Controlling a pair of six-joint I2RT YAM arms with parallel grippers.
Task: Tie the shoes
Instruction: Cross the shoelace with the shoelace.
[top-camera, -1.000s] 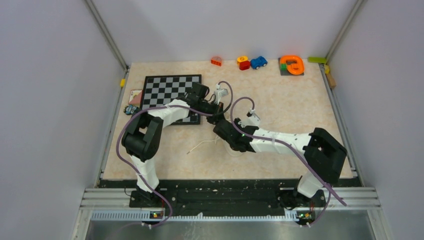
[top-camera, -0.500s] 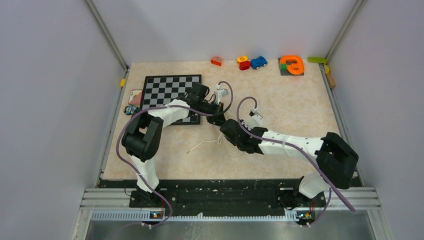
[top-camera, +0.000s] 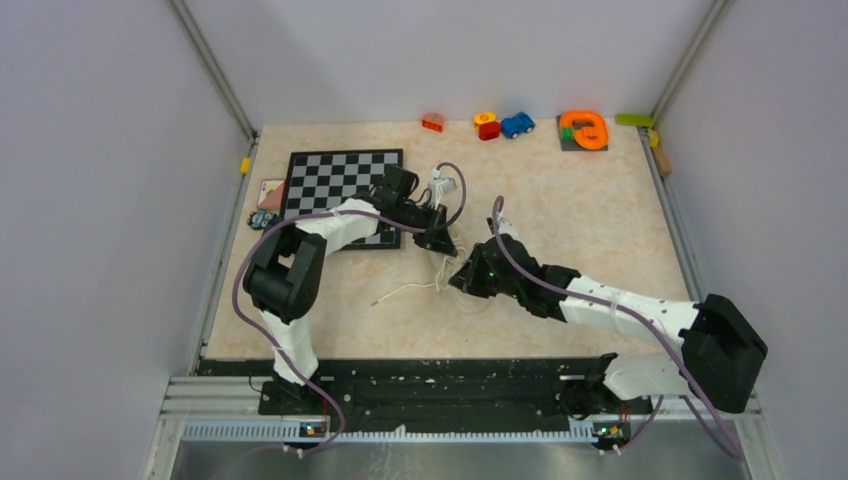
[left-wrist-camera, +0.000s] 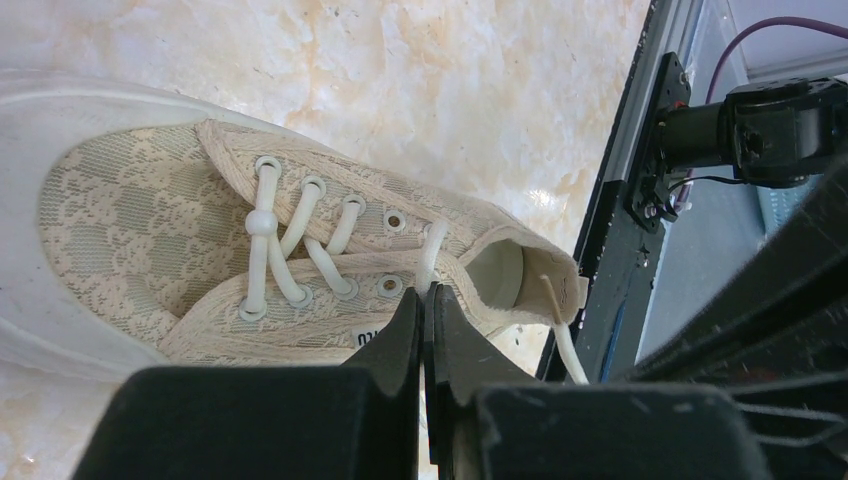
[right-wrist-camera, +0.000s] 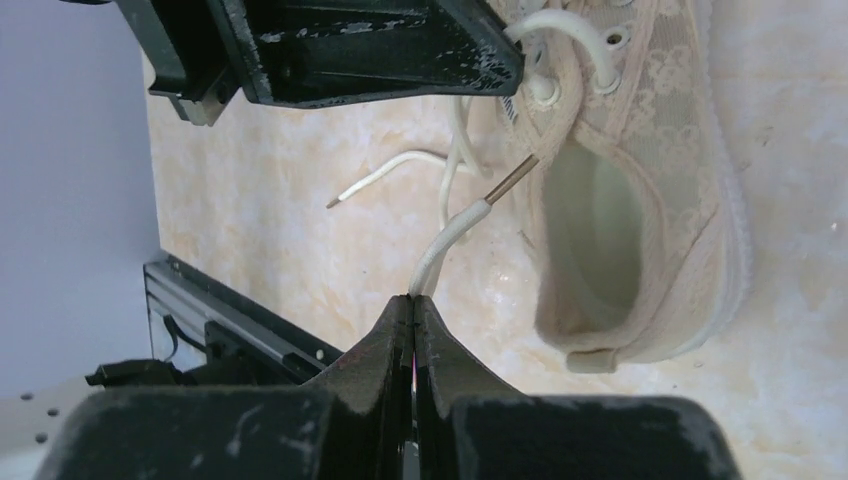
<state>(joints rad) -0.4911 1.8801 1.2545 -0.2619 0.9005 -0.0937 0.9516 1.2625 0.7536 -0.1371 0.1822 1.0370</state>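
The cream lace-patterned sneaker (left-wrist-camera: 170, 250) stands upright on the marbled table, heel opening toward the near rail; it also shows in the right wrist view (right-wrist-camera: 650, 170). In the top view both grippers hide most of it. My left gripper (left-wrist-camera: 428, 292) is shut on a white lace coming from an upper eyelet (left-wrist-camera: 432, 240). My right gripper (right-wrist-camera: 413, 298) is shut on the other white lace (right-wrist-camera: 450, 235), just below its brown tip, beside the heel opening. A loose lace end (top-camera: 405, 291) trails left on the table. The two grippers (top-camera: 437, 240) (top-camera: 462, 280) are close together.
A chessboard (top-camera: 345, 185) lies at the back left with a card (top-camera: 270, 192) beside it. Small toys stand along the back edge: a red block (top-camera: 433, 122), a blue car (top-camera: 517, 124), an orange ring (top-camera: 583, 128). The black rail (right-wrist-camera: 230, 320) runs along the near edge.
My right arm has swung its elbow out to the right and its gripper has drawn back slightly toward the near edge with the lace. The left arm has not moved.
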